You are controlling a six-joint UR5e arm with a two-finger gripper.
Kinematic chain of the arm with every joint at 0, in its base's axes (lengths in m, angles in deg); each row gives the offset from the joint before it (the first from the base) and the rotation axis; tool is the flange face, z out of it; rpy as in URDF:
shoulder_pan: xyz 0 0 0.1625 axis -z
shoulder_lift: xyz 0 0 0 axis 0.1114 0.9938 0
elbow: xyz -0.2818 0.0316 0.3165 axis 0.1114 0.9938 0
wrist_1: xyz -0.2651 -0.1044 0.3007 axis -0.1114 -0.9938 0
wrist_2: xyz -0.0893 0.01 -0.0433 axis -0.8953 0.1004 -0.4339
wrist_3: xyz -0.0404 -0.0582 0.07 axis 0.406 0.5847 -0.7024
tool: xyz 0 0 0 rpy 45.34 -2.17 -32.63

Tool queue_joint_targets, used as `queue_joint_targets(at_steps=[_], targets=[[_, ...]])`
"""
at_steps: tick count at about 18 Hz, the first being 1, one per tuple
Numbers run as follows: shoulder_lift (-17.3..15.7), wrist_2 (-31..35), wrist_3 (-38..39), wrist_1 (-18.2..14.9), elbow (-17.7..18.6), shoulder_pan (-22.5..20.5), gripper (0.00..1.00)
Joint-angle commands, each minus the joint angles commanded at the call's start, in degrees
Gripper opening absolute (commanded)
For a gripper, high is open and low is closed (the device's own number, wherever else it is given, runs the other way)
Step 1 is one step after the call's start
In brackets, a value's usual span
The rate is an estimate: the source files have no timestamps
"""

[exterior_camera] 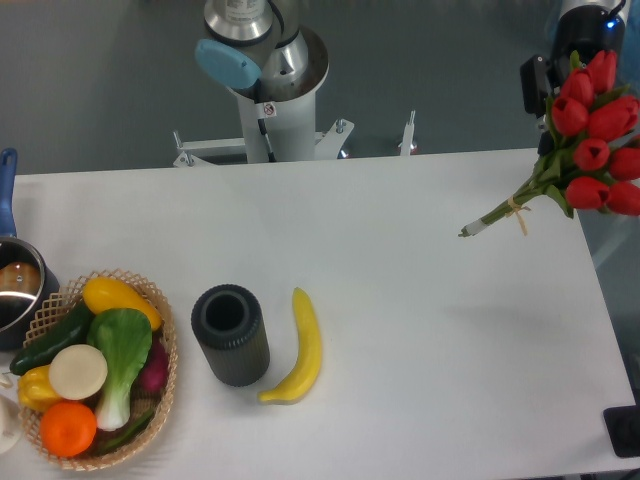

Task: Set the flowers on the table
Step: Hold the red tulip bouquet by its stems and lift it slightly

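Observation:
The flowers (598, 140), a bunch of red tulips with green stems and a tan band, hang tilted at the far right, over the right edge of the white table (400, 240). The blooms point up and right. The stem ends point down and left, high above the tabletop. My gripper (556, 92) comes in from the top right corner and sits behind the blooms. Its fingers are mostly hidden by the tulips, and it appears shut on the bunch near the blooms.
A wicker basket (166, 340) of vegetables and fruit sits at front left. A black cylinder (230, 335) and a banana (303, 350) lie beside it. A pot (14, 290) is at the left edge. The robot base (270, 90) stands behind the table. A dark object (622, 430) sits at the front right corner.

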Motion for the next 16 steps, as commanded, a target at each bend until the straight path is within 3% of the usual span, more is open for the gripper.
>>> queue_joint_targets(at_steps=[7,16], targets=[[0.2,0.1,0.2,-0.1,-0.1,-0.3,0.45],[-0.4,8.2,0.4,-0.2,0.0,0.4,0.45]])
